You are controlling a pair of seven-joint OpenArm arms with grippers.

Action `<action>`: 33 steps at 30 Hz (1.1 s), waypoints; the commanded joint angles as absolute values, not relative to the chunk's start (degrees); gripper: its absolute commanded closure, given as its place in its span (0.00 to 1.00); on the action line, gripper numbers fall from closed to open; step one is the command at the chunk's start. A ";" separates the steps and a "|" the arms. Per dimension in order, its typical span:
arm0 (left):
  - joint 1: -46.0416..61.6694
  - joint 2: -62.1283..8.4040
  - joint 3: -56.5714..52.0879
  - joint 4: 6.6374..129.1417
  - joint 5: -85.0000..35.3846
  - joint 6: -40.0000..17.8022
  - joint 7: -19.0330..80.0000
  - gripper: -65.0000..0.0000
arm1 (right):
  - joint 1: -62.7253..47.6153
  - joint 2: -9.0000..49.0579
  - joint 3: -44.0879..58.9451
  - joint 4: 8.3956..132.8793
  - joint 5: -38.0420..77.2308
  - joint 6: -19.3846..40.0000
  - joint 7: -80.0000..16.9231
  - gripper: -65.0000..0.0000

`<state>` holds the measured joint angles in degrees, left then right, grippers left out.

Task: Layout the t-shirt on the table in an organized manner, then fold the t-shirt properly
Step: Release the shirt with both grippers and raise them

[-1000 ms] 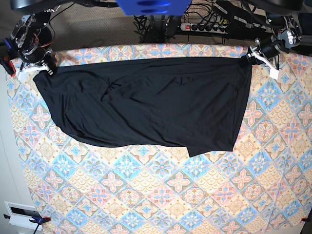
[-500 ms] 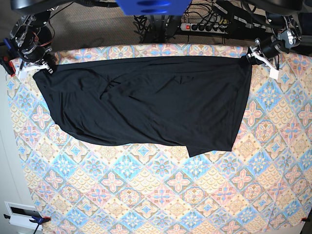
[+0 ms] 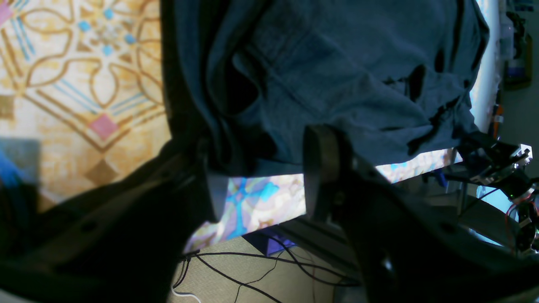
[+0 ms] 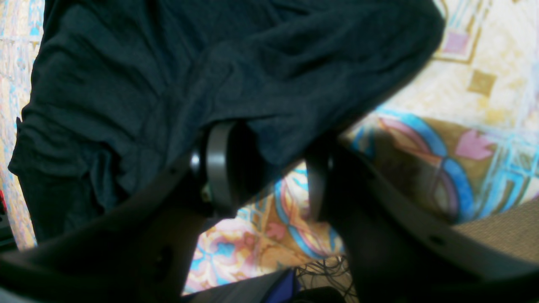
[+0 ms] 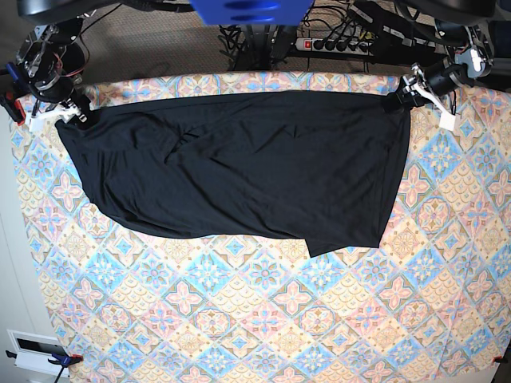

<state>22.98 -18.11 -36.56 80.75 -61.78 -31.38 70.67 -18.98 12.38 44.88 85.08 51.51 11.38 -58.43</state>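
Cables (image 5: 335, 32) trail behind the table (image 5: 263, 319); both hands gape at the t-shirt (image 5: 239, 167) corners.

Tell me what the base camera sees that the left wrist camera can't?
Only base: the whole black t-shirt spread across the table, both arms at its far corners, and a power strip behind. Only left wrist: the left gripper up close, jaws apart, with the shirt corner hanging between them. Both: the shirt, the patterned table and floor cables.
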 commanded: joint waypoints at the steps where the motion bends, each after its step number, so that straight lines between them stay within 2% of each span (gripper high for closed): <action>1: 23.60 -18.95 -36.97 80.48 -54.90 -29.41 71.43 0.50 | -20.09 13.23 45.67 85.05 48.04 9.71 -59.21 0.60; 19: 24.13 -22.46 -41.19 80.57 -55.96 -29.41 71.16 0.49 | -20.09 17.80 54.20 85.49 48.04 9.71 -59.30 0.60; 25: 23.69 -22.81 -48.92 80.66 -58.24 -29.41 71.43 0.49 | -19.82 17.71 54.99 95.87 48.04 9.71 -59.30 0.60; 33: 19.03 -24.48 -54.73 88.92 -58.33 -29.41 71.60 0.49 | -19.03 17.01 52.09 108.44 48.04 9.71 -59.21 0.60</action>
